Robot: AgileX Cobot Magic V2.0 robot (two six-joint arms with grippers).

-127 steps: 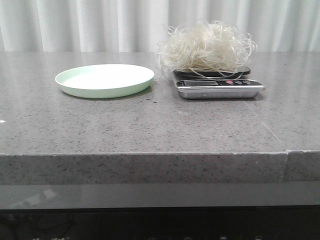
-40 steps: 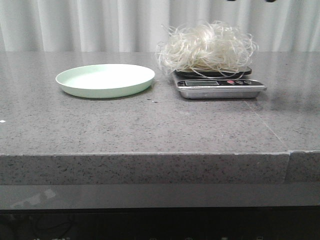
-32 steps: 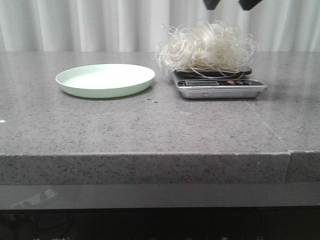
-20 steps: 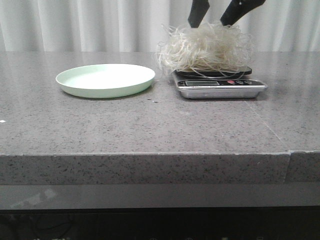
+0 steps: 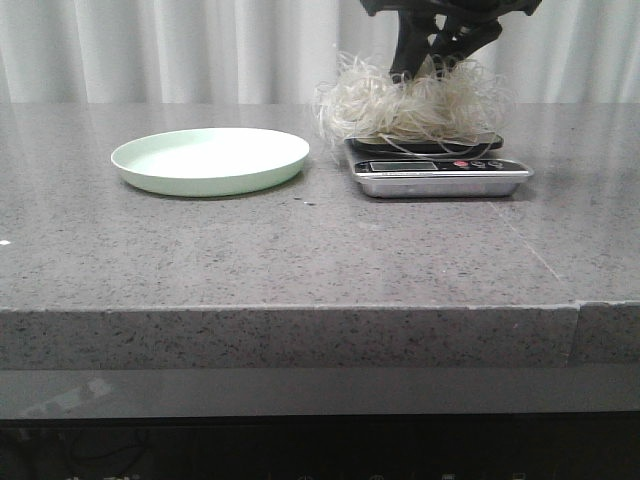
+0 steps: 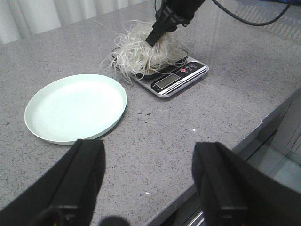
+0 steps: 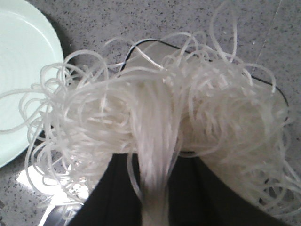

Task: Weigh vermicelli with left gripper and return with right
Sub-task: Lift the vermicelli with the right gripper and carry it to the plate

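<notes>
Jaws of the right gripper [image 5: 427, 68] pinched into vermicelli [image 5: 412, 103] atop scale [image 5: 438, 171].

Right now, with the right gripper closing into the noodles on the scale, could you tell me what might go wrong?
The right gripper pinches only a central bunch of the vermicelli, so outer loops may fall off on lifting. Strands hang over the scale edge and could snag, dragging it. Loose strands could also miss the plate.

Open bench [image 5: 300, 250]: the whole front strip.
Obstacles: plate [image 5: 210, 160] left, scale [image 5: 440, 175] right, narrow gap between.
</notes>
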